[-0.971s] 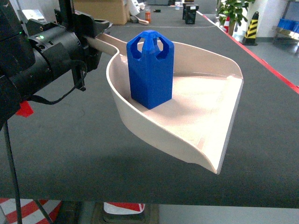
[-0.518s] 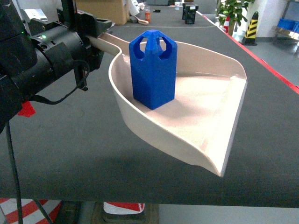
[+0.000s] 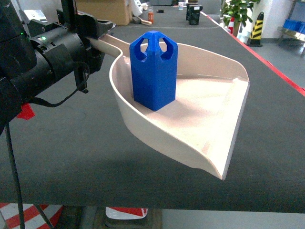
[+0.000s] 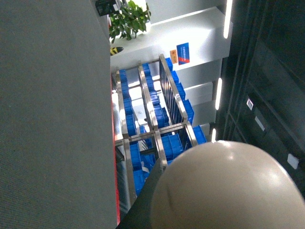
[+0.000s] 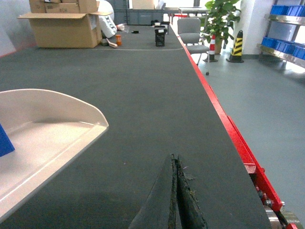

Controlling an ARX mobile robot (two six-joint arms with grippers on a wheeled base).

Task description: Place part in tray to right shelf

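Reaching in from the left of the head view, the black left arm runs roughly level across the dark table, and the left gripper (image 3: 97, 36) is clamped on the long flat handle of the pale beige plastic dustpan-shaped tray (image 3: 209, 109). Its fingers close around the handle near where it meets the scoop. The tray sits tilted, wide front lip pointing toward the lower right and hanging over the dark grey textured table top (image 3: 71, 152).

The small bright blue plastic prism block (image 3: 153, 69) stands upright inside the tray, at the back of the scoop near the handle end, arched openings up top. In the right wrist view only a blue corner of it (image 5: 5, 140) shows at the left edge, inside the tray's curved wall (image 5: 57, 102).

The right gripper (image 5: 174, 195) shows at the bottom of its own view, fingers pressed together with nothing between them, high over the table and well apart from the tray (red table edge to its right).

The left wrist view shows a rounded beige surface (image 4: 228, 186) close up, plus metal shelving with blue crates (image 4: 152, 124) beyond the table edge.

Against half a second ago, the tray and block have shifted slightly left; the block keeps its upright stance and the left grip stays on.
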